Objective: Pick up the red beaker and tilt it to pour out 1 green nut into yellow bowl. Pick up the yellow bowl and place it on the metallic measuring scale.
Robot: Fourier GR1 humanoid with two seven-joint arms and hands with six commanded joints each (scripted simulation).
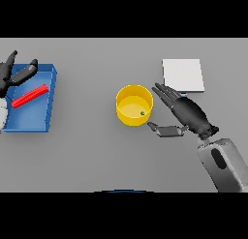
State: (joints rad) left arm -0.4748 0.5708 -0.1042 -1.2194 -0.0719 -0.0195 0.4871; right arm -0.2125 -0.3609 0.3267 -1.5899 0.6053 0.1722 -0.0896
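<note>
- The round yellow bowl (134,105) sits mid-tabletop with a small green nut (142,113) inside, so the pouring looks finished.
- The right hand (186,112), at the bowl's 3 o'clock, is spread open and holds nothing, its thumb reaching toward the rim.
- The flat white-topped measuring scale (182,75) lies at the bowl's 2 o'clock.
- Next: close on the rim, lift, carry to the scale.
- The left hand (12,73) hovers open over the blue tray (51,95) holding the red beaker (30,96).
- No readable writing.

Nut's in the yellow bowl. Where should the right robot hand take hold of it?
Probably the yellow bowl by its upright right wall, coming from the right: the right robot hand is open beside it, fingers behind, thumb in front.
</note>
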